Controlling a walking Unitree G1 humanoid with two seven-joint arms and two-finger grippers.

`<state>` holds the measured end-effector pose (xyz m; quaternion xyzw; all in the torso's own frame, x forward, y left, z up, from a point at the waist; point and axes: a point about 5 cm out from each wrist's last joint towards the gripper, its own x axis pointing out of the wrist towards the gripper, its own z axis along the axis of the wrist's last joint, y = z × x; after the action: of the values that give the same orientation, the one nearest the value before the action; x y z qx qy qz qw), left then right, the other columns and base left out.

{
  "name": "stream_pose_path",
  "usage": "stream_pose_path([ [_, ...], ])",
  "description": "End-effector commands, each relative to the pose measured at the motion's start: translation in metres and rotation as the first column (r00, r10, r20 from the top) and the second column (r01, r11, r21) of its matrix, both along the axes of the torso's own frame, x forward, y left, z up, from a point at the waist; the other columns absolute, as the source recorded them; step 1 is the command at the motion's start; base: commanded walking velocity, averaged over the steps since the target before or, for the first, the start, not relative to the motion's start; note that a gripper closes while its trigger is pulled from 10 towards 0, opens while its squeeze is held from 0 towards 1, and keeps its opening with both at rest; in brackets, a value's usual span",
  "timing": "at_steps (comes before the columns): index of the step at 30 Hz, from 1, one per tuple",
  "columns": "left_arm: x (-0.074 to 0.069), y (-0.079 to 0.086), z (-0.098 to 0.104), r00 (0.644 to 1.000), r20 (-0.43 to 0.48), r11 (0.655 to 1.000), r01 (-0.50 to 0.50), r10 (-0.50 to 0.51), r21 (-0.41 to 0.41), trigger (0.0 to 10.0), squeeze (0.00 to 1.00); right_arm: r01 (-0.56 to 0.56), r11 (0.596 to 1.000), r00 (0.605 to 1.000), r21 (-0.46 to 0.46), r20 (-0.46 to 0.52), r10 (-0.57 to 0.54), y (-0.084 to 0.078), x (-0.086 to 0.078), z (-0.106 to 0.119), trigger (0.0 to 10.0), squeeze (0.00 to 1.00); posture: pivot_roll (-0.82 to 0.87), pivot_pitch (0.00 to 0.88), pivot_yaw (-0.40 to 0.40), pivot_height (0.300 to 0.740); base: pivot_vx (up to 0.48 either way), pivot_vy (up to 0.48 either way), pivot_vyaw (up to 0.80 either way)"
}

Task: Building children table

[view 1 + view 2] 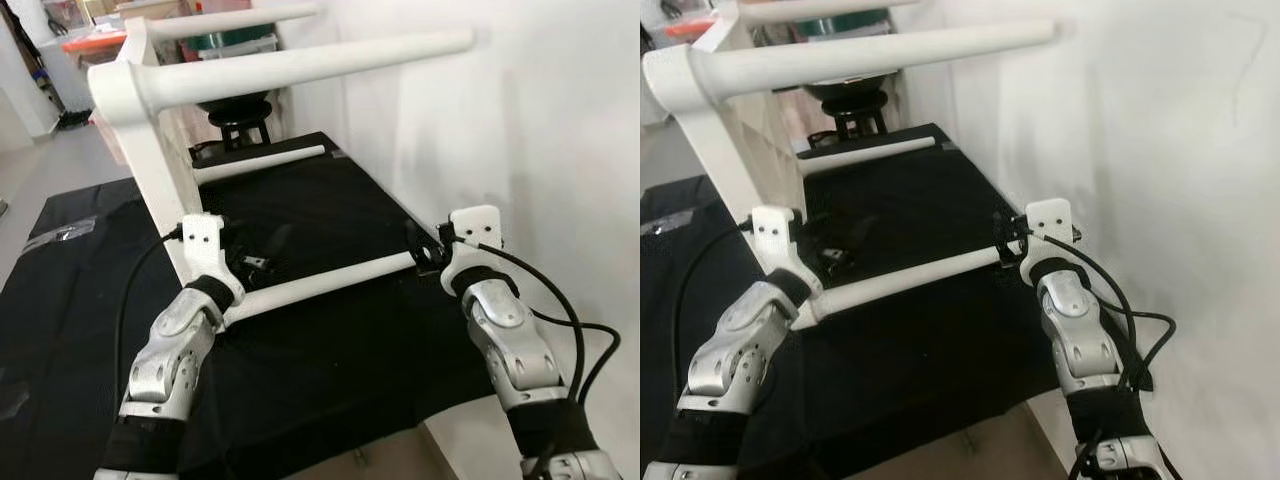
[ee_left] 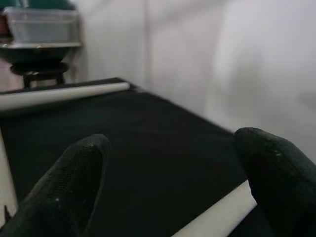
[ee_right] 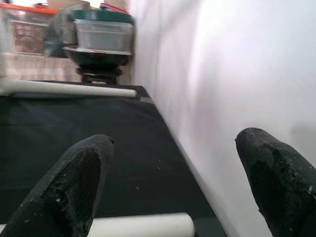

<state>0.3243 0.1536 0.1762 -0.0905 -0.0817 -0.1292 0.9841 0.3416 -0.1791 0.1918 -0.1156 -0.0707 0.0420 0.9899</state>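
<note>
The children's table (image 1: 150,150) lies tipped on its side on the black mat (image 1: 330,330), its four white legs already fitted — the build looks nearly finished. The left gripper (image 1: 250,262) and right gripper (image 1: 425,248) sit at the two ends of the lowest leg (image 1: 320,283), fingers spread above it, not clenched. Left to do, apparently: set it upright.

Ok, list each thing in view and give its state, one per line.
children table: tipped on its side on the black mat, four legs attached.
lowest leg: resting along the mat, between both grippers.
left gripper: open, at the leg's base.
right gripper: open, at the leg's tip.
</note>
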Motion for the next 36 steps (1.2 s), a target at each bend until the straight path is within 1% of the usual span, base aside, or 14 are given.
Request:
stream_pose_path([
  [1,0.001,0.012,-0.015,0.997,-0.045,0.996,-0.066,0.069,0.056,10.0,0.0,-0.026,0.999,0.999,-0.03,0.035,0.027,0.004,0.001,0.008,10.0,0.0,-0.08,0.0,0.067,0.74,0.0,0.0,0.8],
  [2,0.001,0.014,-0.02,0.994,-0.057,0.992,-0.087,0.092,0.092,10.0,0.0,-0.029,0.999,0.999,-0.038,0.04,0.031,0.003,0.001,0.01,10.0,0.0,-0.08,0.0,0.068,0.74,0.0,0.0,0.8],
  [3,0.001,0.014,-0.026,0.992,-0.049,0.974,-0.103,0.115,0.203,10.0,0.0,-0.025,0.999,0.999,-0.035,0.038,0.027,0.002,0.001,0.01,10.0,0.0,-0.08,0.0,0.069,0.74,0.0,0.0,0.8],
  [5,0.001,0.014,-0.026,0.992,-0.049,0.974,-0.103,0.115,0.203,10.0,0.0,-0.025,0.999,0.999,-0.035,0.038,0.027,0.002,0.001,0.01,10.0,0.0,-0.08,0.0,0.069,0.74,0.0,0.0,0.8],
  [6,-0.001,0.011,-0.03,0.994,-0.04,0.956,-0.084,0.099,0.282,10.0,0.0,-0.008,0.999,0.999,-0.035,0.039,0.009,0.001,0.001,0.008,10.0,0.0,-0.08,0.0,0.068,0.74,0.0,0.0,0.8],
  [7,-0.003,0.005,-0.032,0.998,-0.033,0.955,-0.047,0.059,0.292,10.0,0.0,-0.005,1.0,0.999,-0.012,0.034,0.006,0.002,0.0,0.005,10.0,0.0,-0.08,0.0,0.069,0.74,0.0,0.0,0.0],
  [8,-0.005,0.0,-0.032,0.999,-0.023,0.957,-0.016,0.024,0.29,10.0,0.0,-0.01,1.0,1.0,-0.001,0.029,0.01,0.004,-0.001,0.003,10.0,0.0,-0.08,0.0,0.068,0.74,0.0,0.0,0.0],
  [9,-0.005,0.0,-0.032,0.999,-0.023,0.957,-0.016,0.024,0.29,10.0,0.0,-0.01,1.0,1.0,-0.001,0.029,0.01,0.004,-0.001,0.003,10.0,0.0,-0.08,0.0,0.068,0.74,0.0,0.0,0.0],
  [12,-0.006,-0.015,-0.03,0.998,-0.001,0.965,0.065,-0.067,0.253,10.0,0.0,-0.022,1.0,0.999,0.013,0.024,0.022,0.008,-0.002,0.0,10.0,0.0,-0.08,0.0,0.07,0.74,0.0,0.0,0.0],
  [16,-0.005,-0.022,-0.028,0.995,0.007,0.965,0.092,-0.097,0.247,10.0,0.0,-0.027,1.0,0.999,0.014,0.022,0.027,0.009,-0.001,0.0,10.0,0.0,-0.08,0.0,0.071,0.74,0.0,0.0,0.0],
  [26,0.002,-0.02,-0.014,0.997,0.038,0.976,0.06,-0.069,0.21,10.0,0.0,-0.038,0.999,0.999,0.001,0.001,0.038,0.011,-0.002,-0.004,10.0,0.0,-0.07,0.0,0.069,0.74,0.0,0.0,0.0],
  [31,0.004,-0.019,-0.011,0.996,0.043,0.98,0.072,-0.081,0.186,10.0,0.0,-0.024,1.0,1.0,-0.014,0.002,0.024,0.01,-0.001,-0.005,10.0,0.0,-0.07,0.0,0.068,0.74,0.0,0.0,0.8],
  [33,0.004,-0.024,-0.01,0.993,0.047,0.979,0.098,-0.108,0.181,10.0,0.0,-0.018,1.0,1.0,0.01,-0.006,0.018,0.007,-0.001,-0.005,10.0,0.0,-0.08,0.0,0.071,0.74,0.0,0.0,0.23],
  [36,0.004,-0.026,-0.01,0.991,0.049,0.977,0.111,-0.122,0.18,10.0,0.0,-0.003,1.0,1.0,0.011,-0.005,0.004,0.005,0.0,-0.004,10.0,0.0,-0.08,0.0,0.071,0.74,0.0,0.0,0.49],
])
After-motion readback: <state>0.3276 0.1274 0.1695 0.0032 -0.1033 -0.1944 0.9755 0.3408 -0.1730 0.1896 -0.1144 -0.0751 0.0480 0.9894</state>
